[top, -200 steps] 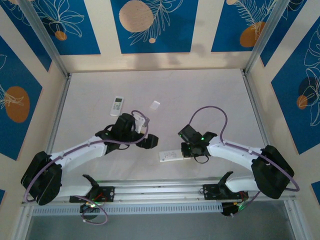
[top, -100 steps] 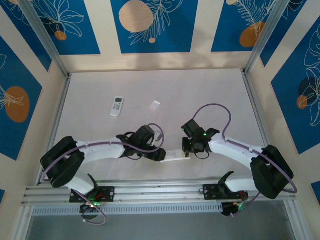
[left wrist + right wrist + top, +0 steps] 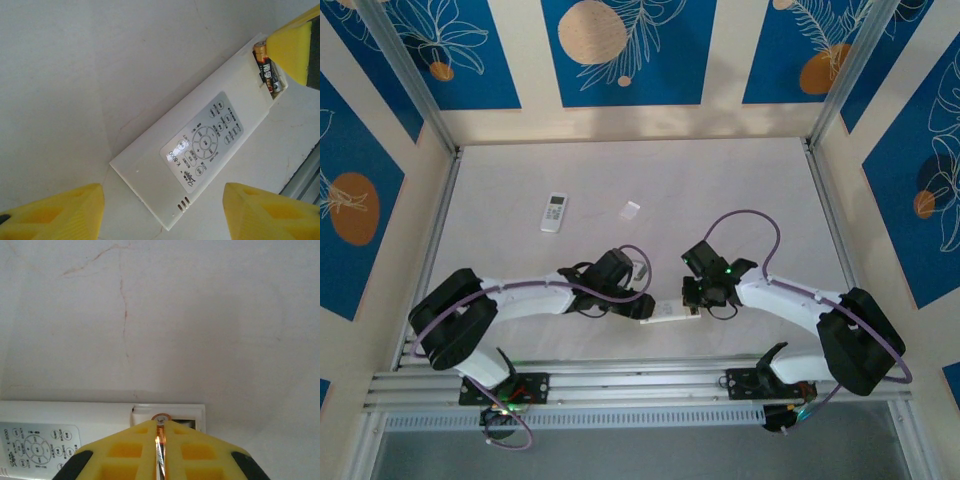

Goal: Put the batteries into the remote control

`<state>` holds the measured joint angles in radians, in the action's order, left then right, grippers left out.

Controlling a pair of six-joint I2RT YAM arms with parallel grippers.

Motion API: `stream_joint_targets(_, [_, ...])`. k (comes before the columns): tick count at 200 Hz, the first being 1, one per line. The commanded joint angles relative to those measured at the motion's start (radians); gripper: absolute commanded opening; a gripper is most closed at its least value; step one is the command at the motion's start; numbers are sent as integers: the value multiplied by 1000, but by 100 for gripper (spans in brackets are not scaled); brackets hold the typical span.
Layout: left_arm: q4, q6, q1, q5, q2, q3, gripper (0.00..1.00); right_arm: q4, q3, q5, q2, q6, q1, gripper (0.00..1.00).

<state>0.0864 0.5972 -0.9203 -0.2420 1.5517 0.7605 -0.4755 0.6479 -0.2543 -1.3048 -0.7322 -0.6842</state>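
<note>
A white remote control [image 3: 663, 312] lies near the table's front edge, between my two grippers. In the left wrist view the remote control [image 3: 200, 145] lies button side up, and my left gripper [image 3: 162, 215] stands open, one yellow finger on each side of its near end without touching it. At its far end the compartment [image 3: 265, 65] is open, and a dark battery [image 3: 267, 72] with a gold end lies in it against the right gripper's yellow finger [image 3: 295, 45]. My right gripper [image 3: 161, 440] is shut on a thin battery [image 3: 161, 419] whose tip is at the compartment [image 3: 170, 412].
A second small white remote [image 3: 553, 211] lies at the back left. A small white flat piece [image 3: 630, 209] lies to its right. A metal rail [image 3: 640, 380] runs along the front edge, and frame posts stand on both sides.
My left arm has moved a little way down to the near remote, and its jaws have narrowed. The right gripper has closed further and stayed at the compartment.
</note>
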Motion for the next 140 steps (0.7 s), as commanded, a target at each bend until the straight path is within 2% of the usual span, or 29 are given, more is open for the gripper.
stream_joint_targets(1, [-15, 16, -6, 12, 15, 20, 64, -37, -42, 21, 3, -36, -19, 11])
stream_joint_targets(72, [-33, 38, -6, 18, 12, 7, 65, -57, -108, 1, 27, -121, -56, 11])
stream_joint_targets(99, [-33, 41, -7, 22, 0, 2, 65, -75, -80, -13, 9, -124, -58, 11])
stream_joint_targets(123, [-28, 38, -6, 32, -10, 0, 65, -117, -10, -6, 68, -86, -59, 12])
stream_joint_targets(140, [-31, 37, -6, 38, -11, 3, 66, -150, 34, -24, 113, -75, -52, 16])
